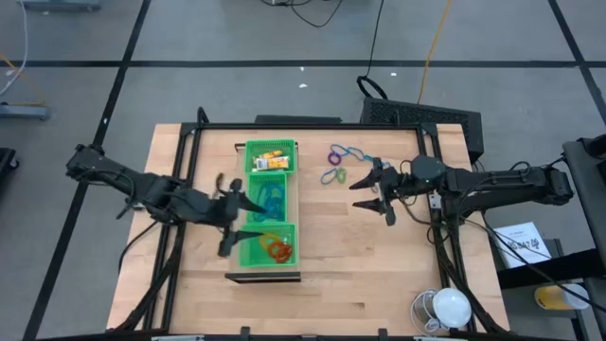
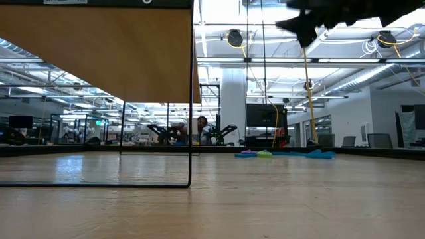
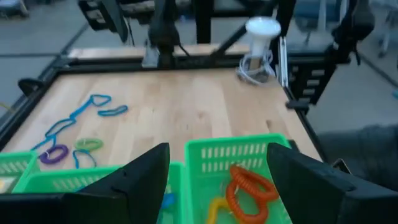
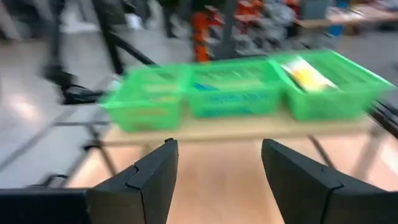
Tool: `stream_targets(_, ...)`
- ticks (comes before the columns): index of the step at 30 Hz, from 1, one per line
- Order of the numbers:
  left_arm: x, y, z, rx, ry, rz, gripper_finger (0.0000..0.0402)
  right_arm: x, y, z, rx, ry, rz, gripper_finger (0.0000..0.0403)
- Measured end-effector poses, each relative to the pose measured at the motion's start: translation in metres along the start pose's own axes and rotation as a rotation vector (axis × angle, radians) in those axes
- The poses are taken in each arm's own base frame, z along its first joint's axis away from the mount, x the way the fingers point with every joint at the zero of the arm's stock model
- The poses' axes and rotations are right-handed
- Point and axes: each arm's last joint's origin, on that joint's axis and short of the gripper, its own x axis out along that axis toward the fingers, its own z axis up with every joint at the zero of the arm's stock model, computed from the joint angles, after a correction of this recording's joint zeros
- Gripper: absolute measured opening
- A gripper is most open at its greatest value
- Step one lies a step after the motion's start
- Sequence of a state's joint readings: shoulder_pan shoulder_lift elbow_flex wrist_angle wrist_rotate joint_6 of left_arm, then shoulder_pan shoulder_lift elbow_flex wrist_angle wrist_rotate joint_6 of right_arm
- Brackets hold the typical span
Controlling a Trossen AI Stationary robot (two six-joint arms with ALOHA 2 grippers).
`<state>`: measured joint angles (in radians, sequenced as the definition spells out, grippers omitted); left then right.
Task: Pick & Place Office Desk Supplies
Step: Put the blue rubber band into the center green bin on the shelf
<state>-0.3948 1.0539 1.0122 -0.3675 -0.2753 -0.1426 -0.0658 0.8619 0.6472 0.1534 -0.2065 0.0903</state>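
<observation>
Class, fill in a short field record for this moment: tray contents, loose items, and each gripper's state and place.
Tray: green, three compartments
Tray contents: yellow pieces, blue loops, orange-red loops
Loose loops: blue, purple, green, on table beside tray
Left gripper: open, above tray's edge
Right gripper: open, near loose loops, holding nothing

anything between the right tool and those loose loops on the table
Nothing visible. The right tool, fingers open, hangs just beside the loops on bare wood. The green tray lies on their far side, with the left tool over it.
</observation>
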Motion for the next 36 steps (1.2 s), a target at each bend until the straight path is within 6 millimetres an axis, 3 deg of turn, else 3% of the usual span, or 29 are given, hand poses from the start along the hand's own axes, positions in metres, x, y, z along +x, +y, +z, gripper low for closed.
stream_targets(8, -0.028, 0.027, -0.055, -0.140, -0.249, 0.051, 0.0281, -0.006, -0.014, -0.027, 0.047, 0.249, -0.450, 0.0221)
stream_targets(14, -0.039, 0.038, -0.072, -0.194, -0.353, 0.098, 0.0280, -0.013, -0.023, -0.058, 0.119, 0.465, -0.784, 0.0221)
stream_targets(25, -0.039, 0.042, -0.073, -0.180, -0.357, 0.144, 0.0280, -0.013, -0.044, -0.141, 0.294, 0.577, -0.879, 0.0221)
stream_targets(36, -0.040, 0.042, -0.072, -0.182, -0.366, 0.141, 0.0280, -0.021, -0.055, -0.181, 0.383, 0.566, -0.833, 0.0219)
